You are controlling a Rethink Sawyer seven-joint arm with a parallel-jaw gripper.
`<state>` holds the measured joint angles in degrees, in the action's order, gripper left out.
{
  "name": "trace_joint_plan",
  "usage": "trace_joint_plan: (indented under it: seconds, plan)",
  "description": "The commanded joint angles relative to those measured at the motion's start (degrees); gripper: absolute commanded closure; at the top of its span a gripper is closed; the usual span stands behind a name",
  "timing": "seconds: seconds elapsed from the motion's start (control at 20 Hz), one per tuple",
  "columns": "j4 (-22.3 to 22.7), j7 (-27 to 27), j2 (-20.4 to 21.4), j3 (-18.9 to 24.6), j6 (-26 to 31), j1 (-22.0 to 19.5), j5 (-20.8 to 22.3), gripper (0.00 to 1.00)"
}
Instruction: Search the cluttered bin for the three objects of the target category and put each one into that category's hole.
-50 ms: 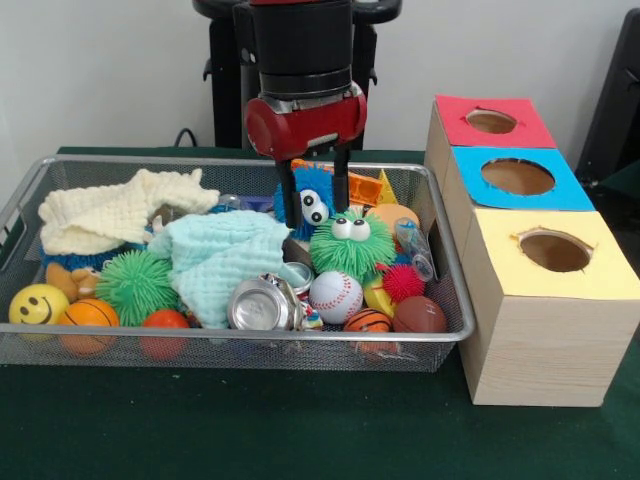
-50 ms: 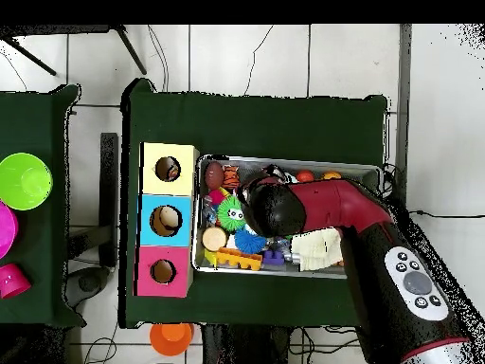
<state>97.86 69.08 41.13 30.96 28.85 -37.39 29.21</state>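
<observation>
My gripper (image 1: 316, 214) hangs above the wire mesh bin (image 1: 40, 170), over its middle, open. Its two black fingers (image 1: 290, 205) are above and in front of a blue fuzzy toy (image 1: 314, 197) with googly eyes. In front of it lie a green fuzzy toy (image 1: 350, 243), a baseball (image 1: 335, 296), a crushed can (image 1: 258, 305) and a light teal cloth (image 1: 215, 255). To the right stands the wooden box with a red hole (image 1: 491, 121), a blue hole (image 1: 517, 176) and a yellow hole (image 1: 554, 250). In the overhead view the arm's head (image 2: 275, 210) hides the gripper above the bin (image 2: 284, 159).
The bin also holds a cream cloth (image 1: 110, 212), a green spiky ball (image 1: 135, 285), a smiley ball (image 1: 38, 303), small basketballs (image 1: 90, 315), a brown football (image 1: 420, 315) and a red spiky ball (image 1: 403, 282). On a side table sits a green bowl (image 2: 23, 180).
</observation>
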Motion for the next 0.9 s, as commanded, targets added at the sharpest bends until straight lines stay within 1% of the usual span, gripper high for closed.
trace_joint_plan:
  seconds: [0.05,0.3,0.4,0.5,0.65,0.9]
  plan:
    - [-2.16,3.97,-5.24,-2.17,-3.17,2.55,4.25,0.0]
    - [-5.27,3.12,-9.25,-3.23,-3.02,3.39,5.43,0.0]
    - [-5.78,2.91,-10.08,-3.28,-3.27,3.37,5.84,0.0]
    - [-6.79,3.45,-10.71,-4.35,-4.45,4.08,7.19,0.0]
    - [-7.87,4.0,-11.01,-5.24,-5.86,4.65,8.56,0.0]
    - [-9.38,5.89,-9.55,-7.68,-8.1,6.19,10.7,0.0]
